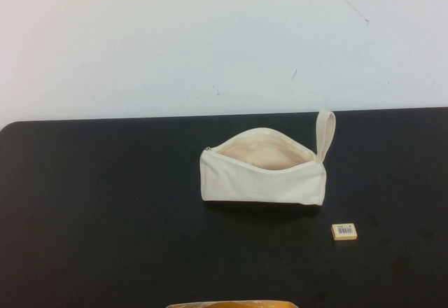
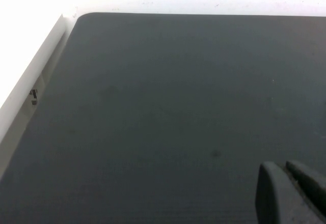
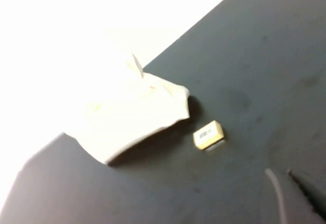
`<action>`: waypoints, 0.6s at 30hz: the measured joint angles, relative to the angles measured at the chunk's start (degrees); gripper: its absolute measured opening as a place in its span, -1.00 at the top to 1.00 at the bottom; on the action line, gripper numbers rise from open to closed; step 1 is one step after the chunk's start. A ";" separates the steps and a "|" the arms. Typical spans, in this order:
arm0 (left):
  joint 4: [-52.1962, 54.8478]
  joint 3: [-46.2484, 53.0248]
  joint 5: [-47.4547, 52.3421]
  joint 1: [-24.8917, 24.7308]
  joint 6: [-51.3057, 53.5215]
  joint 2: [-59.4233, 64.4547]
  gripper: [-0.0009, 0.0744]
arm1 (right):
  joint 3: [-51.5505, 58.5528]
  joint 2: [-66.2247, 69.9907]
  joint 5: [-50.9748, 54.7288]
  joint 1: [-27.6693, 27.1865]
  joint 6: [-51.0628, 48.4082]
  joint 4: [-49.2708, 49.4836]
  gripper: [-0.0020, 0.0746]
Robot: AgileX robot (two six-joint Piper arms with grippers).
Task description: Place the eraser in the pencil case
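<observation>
1. Clearly the eraser (image 1: 344, 232) is a tiny, flat, stiff block, probably very light; it lies label-up on the black worktop (image 1: 105, 217), toward the near right corner, just off the pencil case (image 1: 262, 171) and apart from it.
2. Its long axis runs roughly parallel to the near edge, so a pinch across the short sides looks best.
3. Soft canvas, the pencil case stands mid-table, mouth gaping upward, loop strap (image 1: 325, 131) toward the right edge.
4. Left gripper (image 2: 290, 191) hovers over bare mat, fingers together.
5. Right gripper (image 3: 290, 193) hangs near the eraser; its spread I cannot tell.
</observation>
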 joint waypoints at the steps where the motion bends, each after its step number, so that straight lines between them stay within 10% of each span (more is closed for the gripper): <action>1: 0.00 0.00 0.00 0.00 0.00 0.00 0.98 | 0.00 0.00 -0.09 0.00 -2.64 0.00 0.95; 18: -0.02 0.00 0.00 0.00 0.00 0.00 0.98 | -38.50 26.20 35.54 0.00 -26.90 -28.75 0.95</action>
